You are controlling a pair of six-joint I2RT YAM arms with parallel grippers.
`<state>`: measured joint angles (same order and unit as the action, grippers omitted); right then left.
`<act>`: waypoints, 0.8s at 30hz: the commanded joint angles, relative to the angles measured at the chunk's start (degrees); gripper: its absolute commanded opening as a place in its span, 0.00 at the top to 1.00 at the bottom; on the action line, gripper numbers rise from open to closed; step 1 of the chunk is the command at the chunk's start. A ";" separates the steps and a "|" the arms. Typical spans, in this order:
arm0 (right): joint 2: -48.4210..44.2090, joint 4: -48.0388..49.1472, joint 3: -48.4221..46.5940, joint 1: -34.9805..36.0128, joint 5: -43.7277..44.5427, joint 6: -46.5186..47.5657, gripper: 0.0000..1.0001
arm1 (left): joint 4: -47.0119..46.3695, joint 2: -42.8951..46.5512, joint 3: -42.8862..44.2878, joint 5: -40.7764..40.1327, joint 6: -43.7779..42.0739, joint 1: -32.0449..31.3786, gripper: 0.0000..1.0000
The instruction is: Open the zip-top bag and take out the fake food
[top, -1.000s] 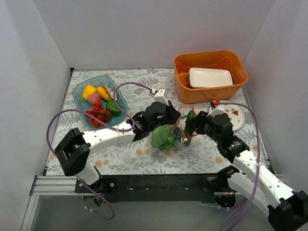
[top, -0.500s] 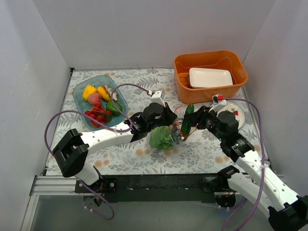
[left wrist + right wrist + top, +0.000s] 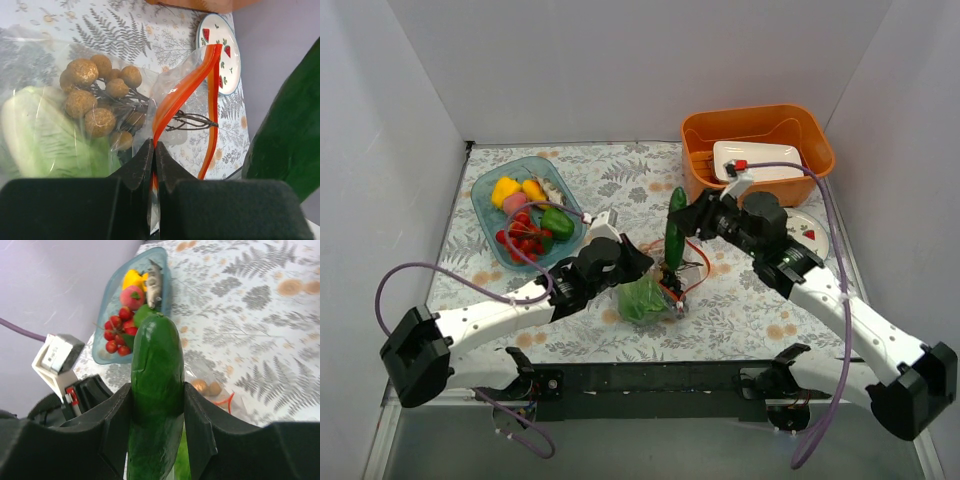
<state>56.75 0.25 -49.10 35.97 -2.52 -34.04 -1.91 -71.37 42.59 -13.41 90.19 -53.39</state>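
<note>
The left gripper (image 3: 153, 150) has its jaws pinched together on one lip of the zip-top bag (image 3: 175, 75), at its red-orange zip strip (image 3: 179, 97). A hard tug could slip the thin plastic free or drag the whole bag. Inside, the lettuce (image 3: 40, 135) and the cluster of brown pieces (image 3: 95, 95) lie left of and just beyond those jaws. Farther off, the right gripper (image 3: 157, 405) is clamped across the cucumber (image 3: 156, 365), held above the bag mouth. Being smooth and round, it may pivot or slide out. Its long axis stands near upright, one tip down towards the bag

Lab test cell w/ white partition walls (image 3: 620, 60) L, R & far; fern-print desk (image 3: 610, 175); black mounting rail (image 3: 650, 378) at near edge.
</note>
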 commanded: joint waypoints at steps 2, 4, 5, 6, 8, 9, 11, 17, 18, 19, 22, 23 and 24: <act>12.04 9.32 -11.00 3.32 -5.38 0.65 0.99 | 6.21 8.79 -5.92 -5.48 7.09 1.79 1.00; 18.90 11.08 -15.83 4.72 -7.05 -0.32 0.99 | 8.32 11.43 -7.34 -6.45 9.64 2.32 1.00; 21.10 13.09 -17.33 5.51 -7.23 -0.58 0.99 | 9.11 12.22 -8.39 -6.72 10.26 2.50 1.00; 25.47 13.72 -21.00 6.65 -7.41 -0.76 0.99 | 10.86 13.62 -8.83 -7.15 10.88 2.76 1.00; 32.15 15.56 -24.53 7.36 -7.84 -2.25 0.99 | 11.93 15.20 -10.67 -8.30 13.07 3.11 1.00; 34.28 15.92 -26.55 8.23 -7.59 -2.69 0.99 | 12.45 16.86 -11.55 -8.73 14.12 3.03 1.00; 38.33 16.53 -31.83 9.03 -5.74 -3.83 0.99 | 12.55 18.54 -13.31 -9.53 16.40 3.11 1.00; 51.25 23.38 -38.78 10.97 -1.70 -6.83 0.97 | 17.73 25.22 -17.71 -14.35 20.80 3.11 1.00; 54.31 23.74 -40.09 11.40 -1.00 -6.83 0.96 | 18.25 26.01 -18.41 -14.89 21.77 3.20 1.00; 55.91 24.35 -41.33 11.67 -0.47 -6.74 0.95 | 18.26 26.89 -19.72 -15.33 22.48 3.20 1.00; 61.36 26.19 -45.37 12.29 0.15 -7.62 0.96 | 18.44 28.83 -21.58 -16.91 24.50 3.11 1.00; 63.81 26.20 -46.42 12.37 0.15 -7.62 0.96 | 18.61 29.10 -21.67 -17.44 24.68 3.11 1.00; 64.88 25.94 -48.44 12.81 0.24 -7.79 0.96 | 19.31 29.01 -21.58 -18.14 24.77 3.11 1.00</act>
<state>117.78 20.64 -91.29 47.79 -4.38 -40.71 13.78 -43.27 22.15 -26.39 111.96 -50.48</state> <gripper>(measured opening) 0.489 0.014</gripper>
